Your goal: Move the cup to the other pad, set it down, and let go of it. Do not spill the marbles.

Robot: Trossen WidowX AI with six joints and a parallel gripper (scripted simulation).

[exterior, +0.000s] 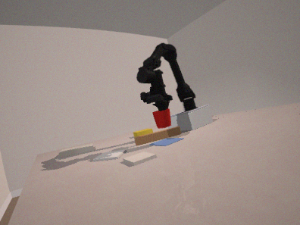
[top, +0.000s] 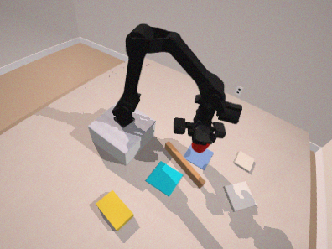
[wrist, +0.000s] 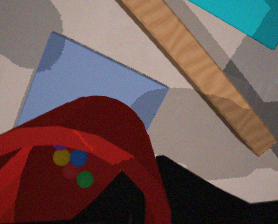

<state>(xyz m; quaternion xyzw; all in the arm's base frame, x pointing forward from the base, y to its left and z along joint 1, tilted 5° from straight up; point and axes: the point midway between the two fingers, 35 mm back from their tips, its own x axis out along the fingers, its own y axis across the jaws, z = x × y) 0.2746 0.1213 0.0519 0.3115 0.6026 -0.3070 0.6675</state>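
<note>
1 red cup [exterior: 162, 118], end effector-clamped, hangs above the blue pad's [top: 200, 158] edge.

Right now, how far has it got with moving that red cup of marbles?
Done: the jaws are shut on the red cup and it hangs in the air above the blue pad. In hand: carrying it, marbles inside. Left: crossing the wooden bar to the other pad, setting down, letting go.

Red cup [wrist: 75, 150] with yellow, blue, green marbles [wrist: 72, 165]; light-blue pad [wrist: 90, 82]; wood-grain bar [wrist: 195, 65]; cyan block [top: 164, 178].
</note>
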